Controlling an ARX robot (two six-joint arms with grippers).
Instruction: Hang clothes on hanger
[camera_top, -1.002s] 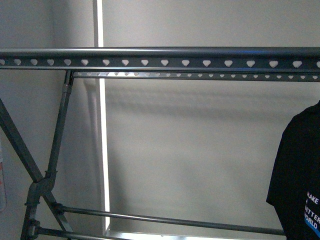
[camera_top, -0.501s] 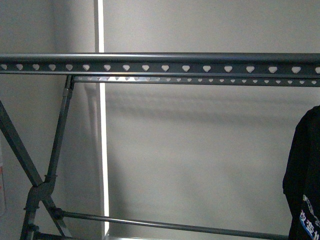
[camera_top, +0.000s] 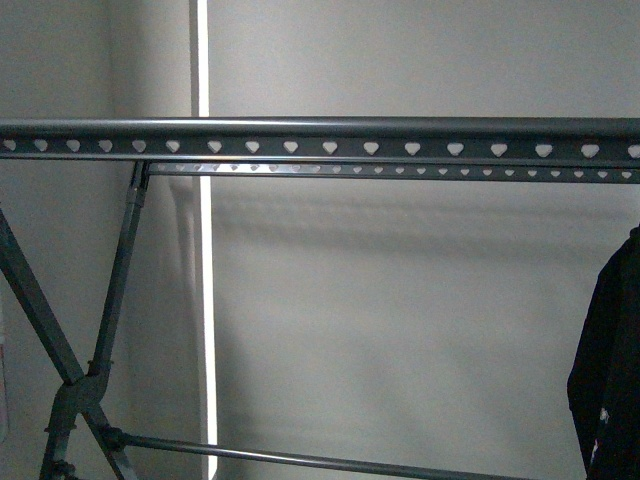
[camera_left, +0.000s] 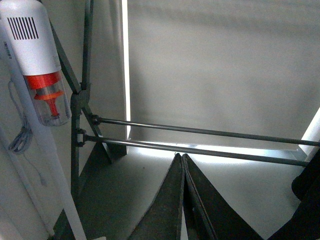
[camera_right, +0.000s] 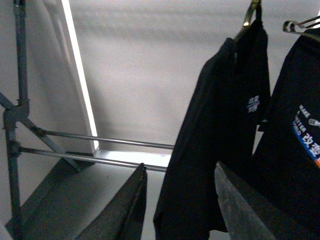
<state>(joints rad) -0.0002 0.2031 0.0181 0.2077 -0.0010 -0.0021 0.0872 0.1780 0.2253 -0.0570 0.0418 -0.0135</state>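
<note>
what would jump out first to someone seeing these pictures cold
The long grey drying rack, its top rail punched with heart-shaped holes, spans the front view against a pale wall. Next come the black T-shirts on coat hangers at the rack's right end, one with a pale and blue print. Last, a white and orange vacuum cleaner stands by the rack's crossed legs in the left wrist view.

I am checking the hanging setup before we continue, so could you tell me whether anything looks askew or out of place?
One black T-shirt looks askew. The drying rack looks level and intact, and the nearer of two black T-shirts hangs slanted from a tilted hanger in the right wrist view. The left gripper is shut and empty; the right gripper is open.
</note>
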